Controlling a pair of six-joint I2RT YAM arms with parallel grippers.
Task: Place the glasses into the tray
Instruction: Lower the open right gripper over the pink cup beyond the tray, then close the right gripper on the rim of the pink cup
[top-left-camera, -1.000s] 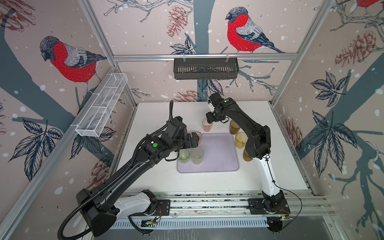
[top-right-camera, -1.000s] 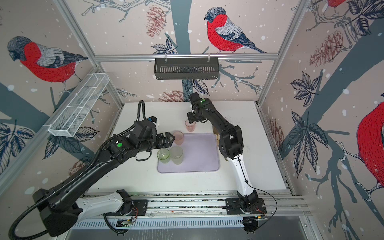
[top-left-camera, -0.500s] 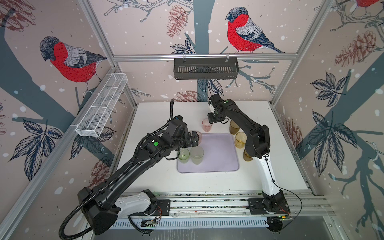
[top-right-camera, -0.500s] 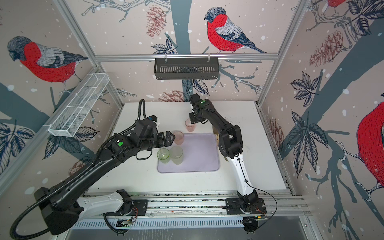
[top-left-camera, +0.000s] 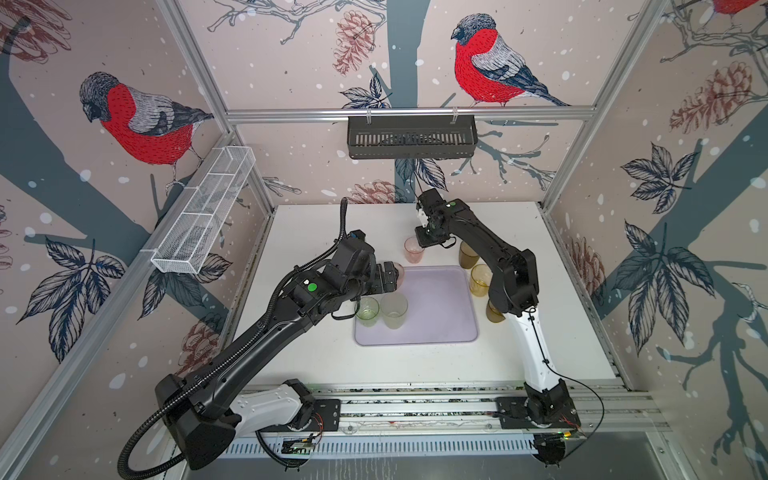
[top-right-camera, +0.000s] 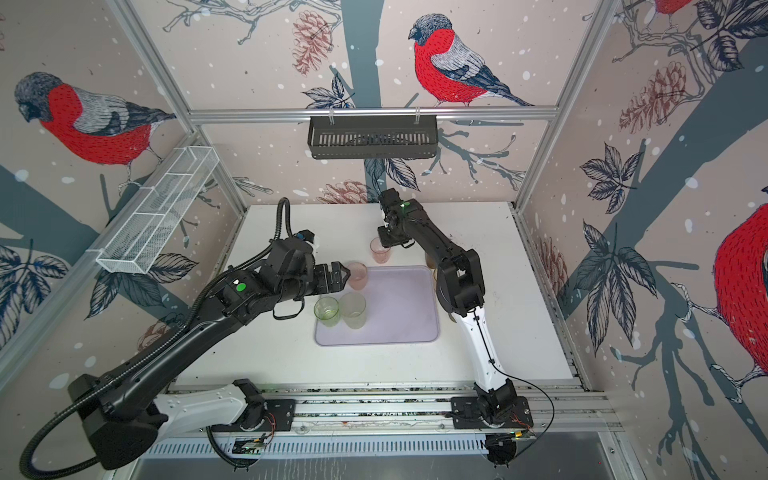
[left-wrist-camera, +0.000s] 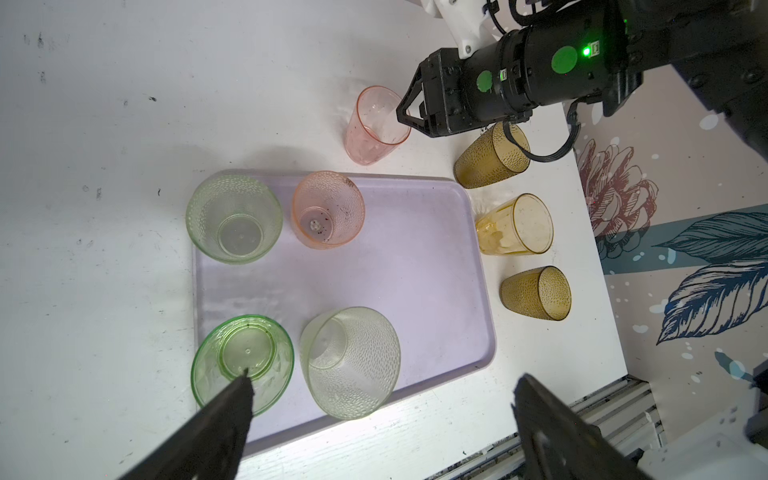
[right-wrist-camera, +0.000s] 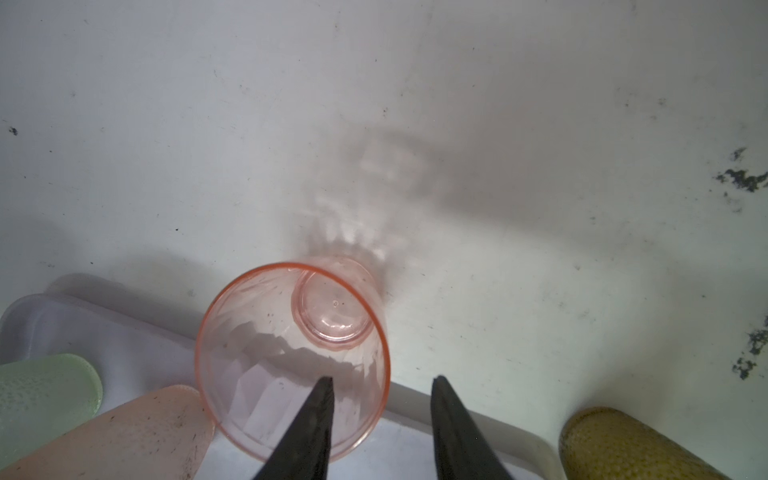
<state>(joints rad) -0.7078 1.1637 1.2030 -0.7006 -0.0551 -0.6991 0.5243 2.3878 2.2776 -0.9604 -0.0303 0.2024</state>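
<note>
The lavender tray (top-left-camera: 440, 307) (left-wrist-camera: 395, 270) holds three pale green glasses (left-wrist-camera: 235, 218) (left-wrist-camera: 243, 365) (left-wrist-camera: 351, 361) and a pink glass (left-wrist-camera: 328, 210) (top-right-camera: 357, 275). A second pink glass (top-left-camera: 414, 249) (right-wrist-camera: 291, 357) stands upright on the table just behind the tray. My right gripper (top-left-camera: 424, 241) (right-wrist-camera: 382, 379) straddles its rim, one finger inside and one outside, with a gap still showing. My left gripper (top-right-camera: 343, 276) (left-wrist-camera: 384, 376) hangs wide open above the tray's left side, holding nothing.
Two dark amber glasses (left-wrist-camera: 492, 156) (left-wrist-camera: 536, 293) and a yellow one (left-wrist-camera: 515, 224) stand on the table along the tray's right side, beside my right arm. A black slotted basket (top-left-camera: 411, 137) hangs on the back wall, a white mesh basket (top-left-camera: 203, 216) on the left wall.
My right gripper's jaws have narrowed around the rim of the pink glass on the table. The left arm has hardly moved and stays open.
</note>
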